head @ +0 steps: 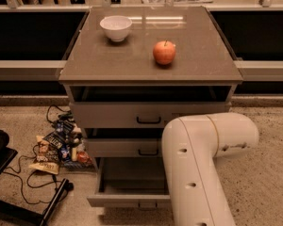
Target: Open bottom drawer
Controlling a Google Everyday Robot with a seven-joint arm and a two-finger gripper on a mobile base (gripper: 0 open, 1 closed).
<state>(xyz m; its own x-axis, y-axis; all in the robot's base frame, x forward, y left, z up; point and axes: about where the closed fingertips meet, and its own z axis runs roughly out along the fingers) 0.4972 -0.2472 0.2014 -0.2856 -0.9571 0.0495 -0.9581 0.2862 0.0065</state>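
The grey-beige cabinet (pixel 151 65) stands in the middle of the camera view. Its bottom drawer (pixel 125 199) is pulled far out, showing a plain grey interior (pixel 132 175); the front panel lies near the lower edge of the view. The middle drawer (pixel 122 147) and top drawer (pixel 132 113) sit slightly out, each with a small black bar handle. My white arm (pixel 203 159) crosses the lower right and covers the right part of the bottom drawer. The gripper is out of view.
A white bowl (pixel 116 28) and a red apple (pixel 164 52) rest on the cabinet top. Snack packets (pixel 56 147) and a black cable (pixel 33 182) lie on the floor to the left, beside a black frame (pixel 19 206). A long rail runs behind the cabinet.
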